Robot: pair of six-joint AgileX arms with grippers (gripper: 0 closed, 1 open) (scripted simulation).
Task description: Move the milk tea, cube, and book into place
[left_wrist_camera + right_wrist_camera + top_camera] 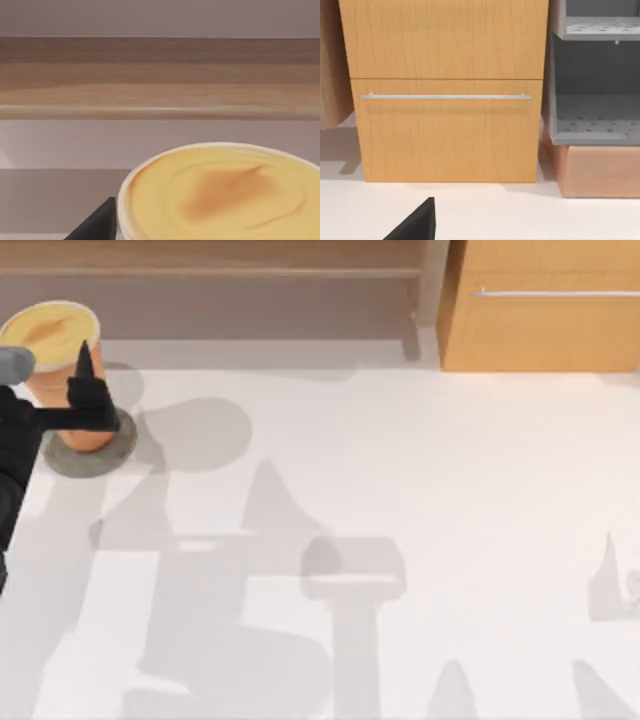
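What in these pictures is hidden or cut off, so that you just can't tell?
- Top view: the left gripper covers part of the milk tea, hiding whether its fingers touch the cup.
- Top view: the cup's base hides the middle of the grey disc.
- Left wrist view: the bottom edge cuts off the cup's lid.

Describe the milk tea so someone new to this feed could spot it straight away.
Look at the far left corner of the white table, just in front of the wooden shelf. There the milk tea stands on a flat grey disc, with the left gripper at its side. It is a tall orange-tan cup with a round pale-yellow lid.
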